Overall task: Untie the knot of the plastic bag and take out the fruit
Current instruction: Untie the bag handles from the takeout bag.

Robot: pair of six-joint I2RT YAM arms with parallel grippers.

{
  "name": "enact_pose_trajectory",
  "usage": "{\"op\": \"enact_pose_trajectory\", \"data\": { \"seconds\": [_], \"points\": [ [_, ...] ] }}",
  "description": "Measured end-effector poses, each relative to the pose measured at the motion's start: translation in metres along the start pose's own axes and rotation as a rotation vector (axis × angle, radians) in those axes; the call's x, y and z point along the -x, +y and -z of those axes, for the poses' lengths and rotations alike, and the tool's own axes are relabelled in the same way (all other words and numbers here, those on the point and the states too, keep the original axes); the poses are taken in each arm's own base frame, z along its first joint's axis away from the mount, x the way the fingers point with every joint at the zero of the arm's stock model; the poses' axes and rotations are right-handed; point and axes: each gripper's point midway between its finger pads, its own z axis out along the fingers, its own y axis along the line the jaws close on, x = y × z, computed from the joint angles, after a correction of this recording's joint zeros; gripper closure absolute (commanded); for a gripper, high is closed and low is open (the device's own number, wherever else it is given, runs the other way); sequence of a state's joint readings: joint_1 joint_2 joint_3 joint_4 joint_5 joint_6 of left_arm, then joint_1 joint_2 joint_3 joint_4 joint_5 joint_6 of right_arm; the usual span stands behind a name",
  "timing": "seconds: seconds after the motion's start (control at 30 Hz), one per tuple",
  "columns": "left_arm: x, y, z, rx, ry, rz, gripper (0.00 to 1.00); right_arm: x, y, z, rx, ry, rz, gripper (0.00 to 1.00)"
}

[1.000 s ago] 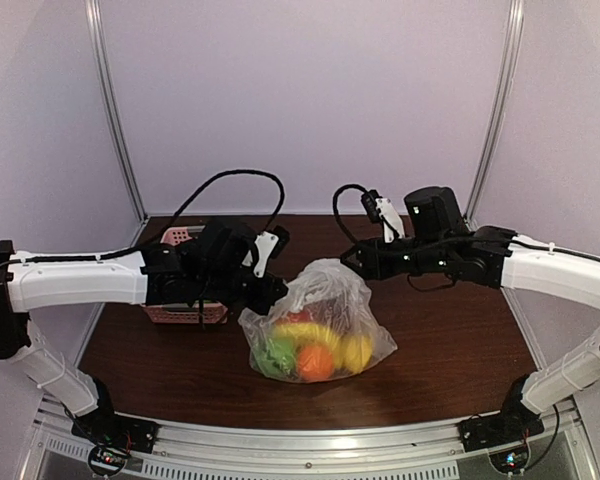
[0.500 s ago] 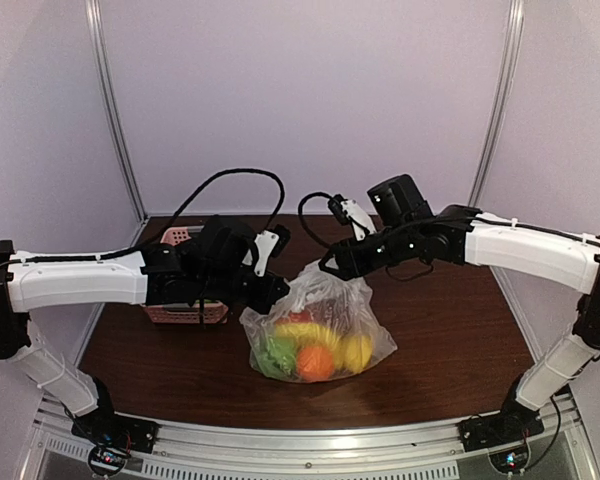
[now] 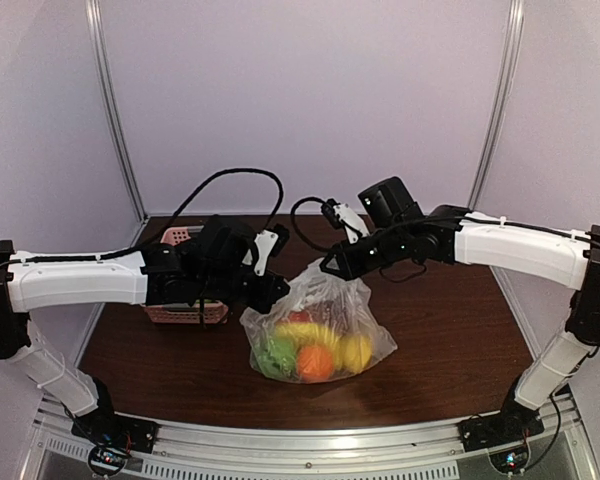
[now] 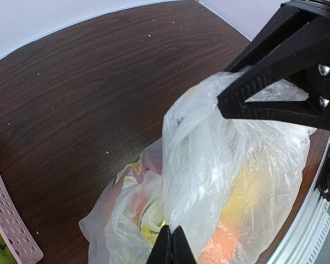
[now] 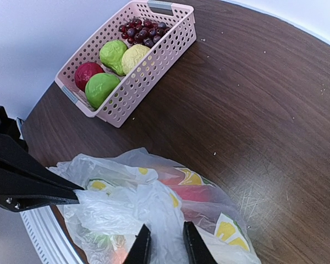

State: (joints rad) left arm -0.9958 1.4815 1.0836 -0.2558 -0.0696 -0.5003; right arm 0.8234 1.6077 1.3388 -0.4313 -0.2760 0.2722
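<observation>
plastic bag (image 3: 332, 300) sits mid worktop (image 3: 450, 340), bottom on the wood, top film pulled up between the two arms. knot: can't pick it out, top of the bag is just bunched, crinkled film in every view.

fruit (image 3: 315, 345) is inside the bag, seen through the film: orange (image 3: 317, 363) at the front, a yellow one (image 3: 358, 352) to its right, a green one (image 3: 272, 355) on the left, something red (image 3: 300, 317) behind. outlines are blurred by the plastic, exact count unclear. wrist views show only colour smears plus the yellow and green print.

left gripper (image 4: 170, 247): fingers pressed together, pinching a fold of film on the bag's left upper side. only the fingertips are in frame on its own camera.

right gripper (image 5: 164, 245): fingers nearly together with a wad of top film between them, reads as pinching the bag. tips are in view at the bottom of the frame, with the film between them.

pink basket (image 5: 170, 36) is behind and left of the bag, apart from it. top view hides most of it behind the left arm. right wrist view shows its contents: grapes (image 5: 140, 30), green round fruits (image 5: 102, 88), one dark red (image 5: 87, 74).
</observation>
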Motion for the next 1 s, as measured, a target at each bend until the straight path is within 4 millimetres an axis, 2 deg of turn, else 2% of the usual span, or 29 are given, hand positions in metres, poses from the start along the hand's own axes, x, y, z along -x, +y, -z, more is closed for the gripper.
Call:
{"op": "enact_pose_trajectory", "data": {
  "seconds": [0.1,0.53,0.77,1.0],
  "points": [
    [0.0,0.0,0.0,0.001,-0.001,0.011,1.0,0.001,0.0,0.0,-0.002,-0.008,-0.01,1.0],
    [0.005,0.001,0.002,-0.003,-0.018,0.053,1.0,0.002,-0.003,0.024,-0.023,-0.084,-0.041,1.0],
    [0.022,0.004,0.019,-0.012,-0.073,0.069,1.0,0.007,-0.011,0.043,-0.069,-0.14,-0.065,1.0],
    [0.024,0.024,0.036,0.013,-0.108,0.101,1.0,0.006,-0.029,0.062,-0.128,-0.188,-0.107,1.0]
  ]
}}
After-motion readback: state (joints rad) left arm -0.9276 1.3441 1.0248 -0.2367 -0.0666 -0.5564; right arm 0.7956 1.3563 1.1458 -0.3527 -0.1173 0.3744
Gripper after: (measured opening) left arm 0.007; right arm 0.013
